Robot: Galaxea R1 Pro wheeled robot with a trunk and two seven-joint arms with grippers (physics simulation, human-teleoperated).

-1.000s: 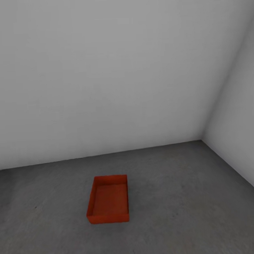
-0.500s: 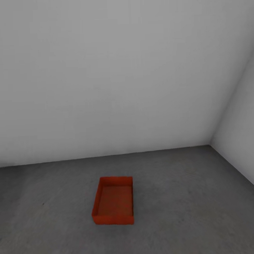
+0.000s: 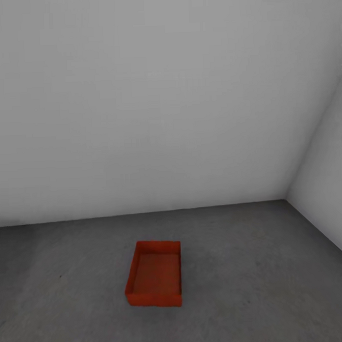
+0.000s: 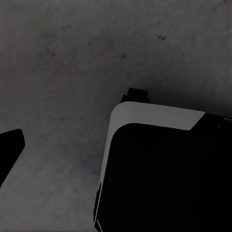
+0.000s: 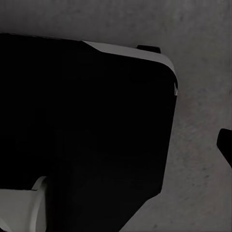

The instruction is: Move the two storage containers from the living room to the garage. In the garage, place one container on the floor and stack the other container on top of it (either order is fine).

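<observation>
A: What changed?
B: View shifted (camera moved); the bin sits on the garage floor, near the corner.
A: Claws?
B: Can't tell, open or closed.

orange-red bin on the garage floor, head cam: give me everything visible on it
The orange-red rectangular storage container is an open-topped bin with thin plain walls, a flat bottom and no lid; it looks like plastic. It appears empty. It sits upright and flat on the dark grey speckled concrete-like floor, its long side running away from the camera, slightly skewed. It stands apart from the pale white-grey back wall and from the side wall. Nothing touches it but the floor.
</observation>
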